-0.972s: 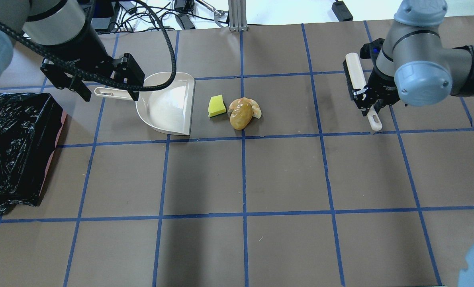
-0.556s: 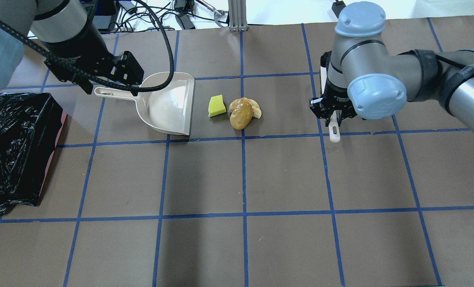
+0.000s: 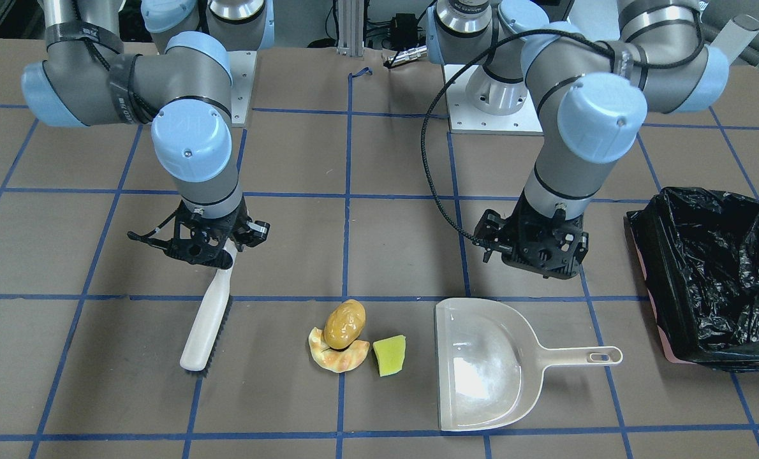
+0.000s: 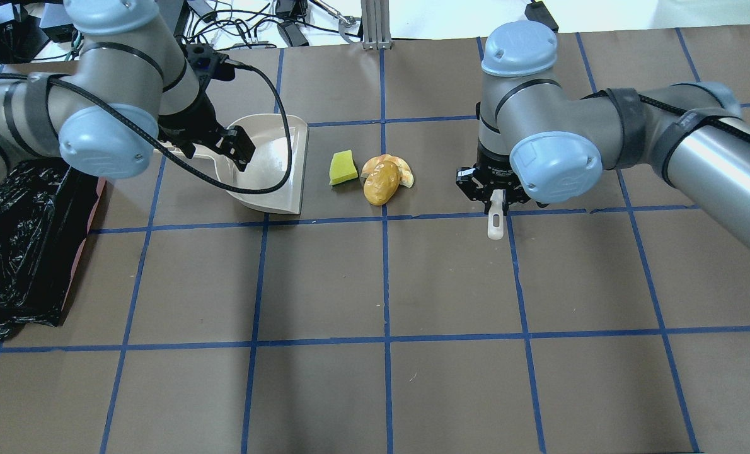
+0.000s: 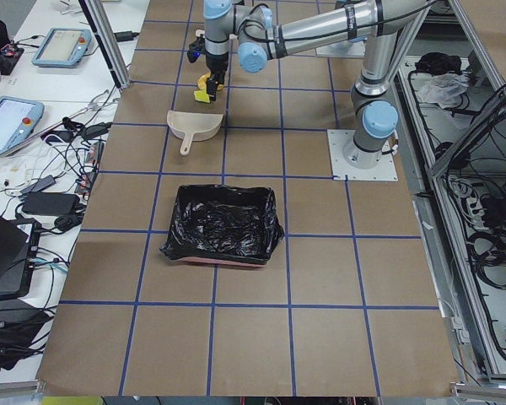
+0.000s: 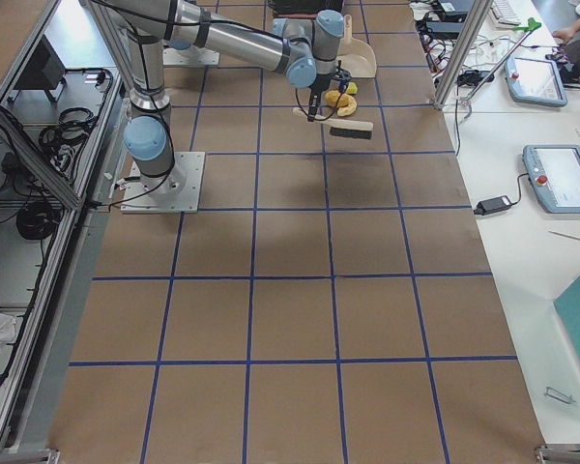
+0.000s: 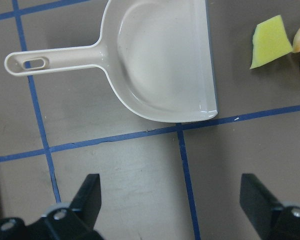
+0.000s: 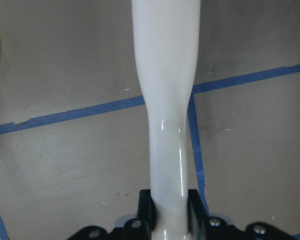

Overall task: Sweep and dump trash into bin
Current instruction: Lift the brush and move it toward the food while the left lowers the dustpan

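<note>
Gripping the brush (image 3: 206,322), the right end effector (image 3: 220,252) is swinging closer to the trash (image 3: 344,328) to sweep; the left end effector (image 7: 172,197), open, is likely needing the dustpan (image 7: 160,60).

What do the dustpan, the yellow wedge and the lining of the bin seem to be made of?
The dustpan looks like smooth beige hard plastic: the light glares off its pan. The yellow wedge seems to be sponge foam: matte, with no shine. The lining of the bin is probably a thin black plastic bag: it is crinkled and glossy.
</note>
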Controlling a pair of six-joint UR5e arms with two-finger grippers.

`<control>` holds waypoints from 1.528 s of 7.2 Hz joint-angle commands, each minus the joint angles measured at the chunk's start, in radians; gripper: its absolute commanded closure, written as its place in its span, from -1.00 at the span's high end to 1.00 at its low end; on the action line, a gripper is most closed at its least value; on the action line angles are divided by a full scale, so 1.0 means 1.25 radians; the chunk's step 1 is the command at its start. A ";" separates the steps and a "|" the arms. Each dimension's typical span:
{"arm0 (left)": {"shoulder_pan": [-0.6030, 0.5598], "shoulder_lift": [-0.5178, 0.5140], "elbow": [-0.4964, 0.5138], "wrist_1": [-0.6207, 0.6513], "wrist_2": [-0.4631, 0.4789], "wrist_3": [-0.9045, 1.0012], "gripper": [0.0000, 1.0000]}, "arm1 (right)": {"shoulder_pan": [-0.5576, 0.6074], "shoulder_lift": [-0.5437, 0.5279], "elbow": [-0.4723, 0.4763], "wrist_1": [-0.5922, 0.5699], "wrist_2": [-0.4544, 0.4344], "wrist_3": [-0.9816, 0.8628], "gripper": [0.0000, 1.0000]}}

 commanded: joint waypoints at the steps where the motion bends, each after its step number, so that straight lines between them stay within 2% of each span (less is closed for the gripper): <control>1: 0.026 -0.086 0.000 0.093 0.042 0.496 1.00 | 0.036 0.020 -0.006 -0.005 -0.010 0.022 -1.00; 3: 0.074 -0.135 0.012 0.124 0.033 0.640 1.00 | 0.043 0.015 -0.007 -0.011 -0.006 0.069 -1.00; 5: 0.100 -0.167 0.083 0.107 -0.017 0.938 1.00 | 0.044 0.019 -0.013 -0.050 -0.005 0.067 -1.00; 7: 0.111 -0.209 0.119 0.074 -0.041 1.096 1.00 | 0.047 0.018 -0.013 -0.051 -0.006 0.065 -1.00; 9: 0.135 -0.246 0.156 0.057 -0.035 1.134 1.00 | 0.048 0.018 -0.010 -0.044 -0.009 0.070 -1.00; 10: 0.129 -0.249 0.166 -0.009 -0.013 1.121 1.00 | 0.053 0.020 -0.012 -0.044 -0.005 0.087 -1.00; 11: 0.128 -0.249 0.166 -0.005 0.006 1.114 1.00 | 0.081 0.021 -0.013 -0.046 -0.006 0.113 -1.00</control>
